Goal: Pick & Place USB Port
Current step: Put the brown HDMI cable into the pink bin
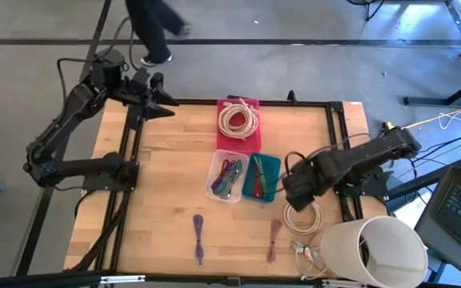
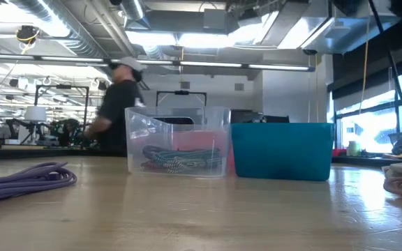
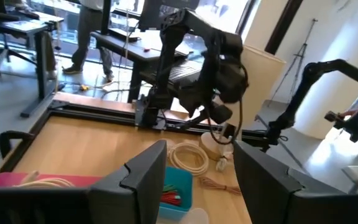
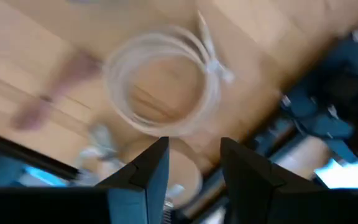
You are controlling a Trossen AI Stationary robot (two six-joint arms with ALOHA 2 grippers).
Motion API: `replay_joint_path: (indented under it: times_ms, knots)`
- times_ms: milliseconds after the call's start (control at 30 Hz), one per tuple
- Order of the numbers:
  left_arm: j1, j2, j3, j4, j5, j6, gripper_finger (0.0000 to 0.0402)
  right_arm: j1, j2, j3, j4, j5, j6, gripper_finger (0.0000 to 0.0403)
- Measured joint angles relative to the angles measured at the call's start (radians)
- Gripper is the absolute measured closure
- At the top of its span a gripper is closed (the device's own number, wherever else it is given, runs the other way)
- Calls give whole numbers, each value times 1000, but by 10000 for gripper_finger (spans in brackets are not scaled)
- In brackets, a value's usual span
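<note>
While the right gripper (image 4: pixel 188 171) hangs above the white cable coil (image 4: pixel 163 84) at the table's (image 1: pixel 166 192) near right side, its fingers stand apart with nothing between them and touch nothing. Just nearer, a lamp with a white shade stands upright. A brown cable (image 1: pixel 274 240) and a purple cable (image 1: pixel 198 237) rest on the near part of the wood. Mid-table sit the clear bin (image 1: pixel 227 178) and teal bin (image 1: pixel 260 178), touching, cables inside both. Beyond them, the pink bin (image 1: pixel 238 122) holds another white coil (image 1: pixel 238 120). Far left, the left gripper (image 3: pixel 194 180) waits, fingers apart, empty. A person (image 2: pixel 117 104) stands beyond the table.
</note>
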Motion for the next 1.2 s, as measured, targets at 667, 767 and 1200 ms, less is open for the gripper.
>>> replay_joint_path:
  times_ms: [667,767,1200]
  knots:
    - [0,42,0,5,-46,18,222,78,-10,-371,257,-17,-100,202]
    - [0,42,0,5,-46,18,222,78,-10,-410,311,-16,-105,175]
    - [0,42,0,6,-62,2,222,78,-10,-617,522,-81,-73,151]
